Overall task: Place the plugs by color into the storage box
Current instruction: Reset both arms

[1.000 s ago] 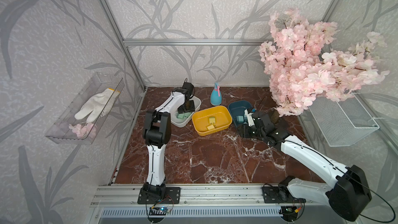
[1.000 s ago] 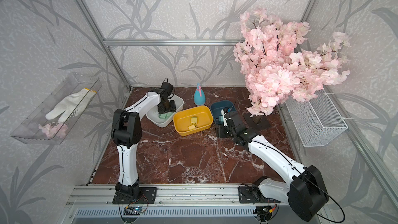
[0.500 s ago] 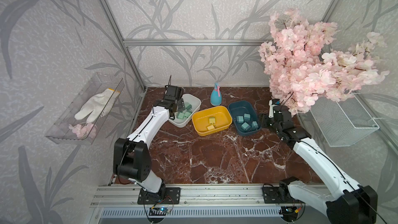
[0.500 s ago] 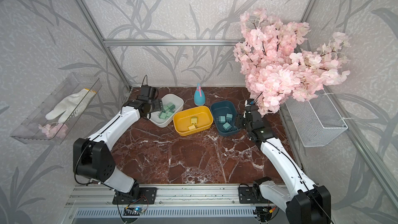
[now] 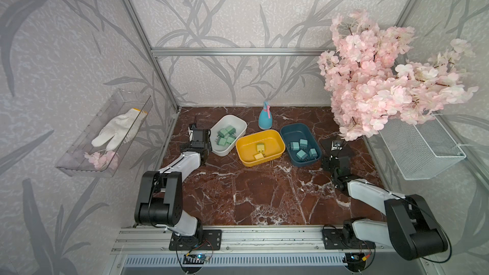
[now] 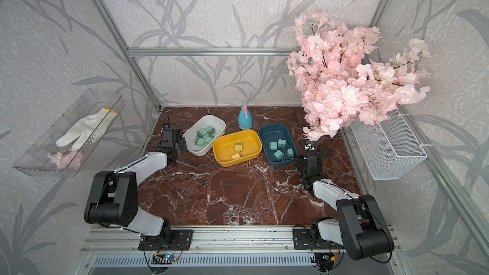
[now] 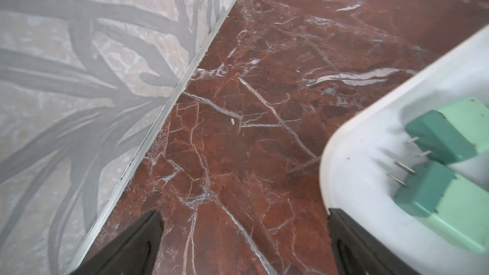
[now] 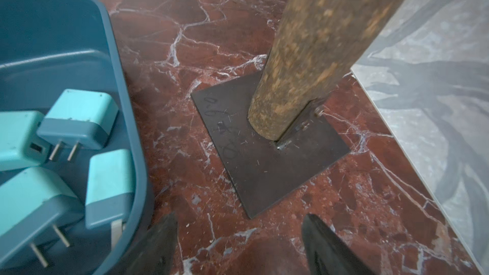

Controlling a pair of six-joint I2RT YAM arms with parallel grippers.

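Left gripper [image 7: 244, 214] and right gripper [image 8: 240, 216]: we find both spread wide and empty, now withdrawn beside the white bin [image 7: 325, 175] and blue bin [image 8: 124, 75].

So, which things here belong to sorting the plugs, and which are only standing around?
Part of the job: green plugs in the white box; yellow plugs in the yellow box; teal plugs in the blue box.
Just lying about: spray bottle; blossom tree; glove in its clear tray; wire basket.
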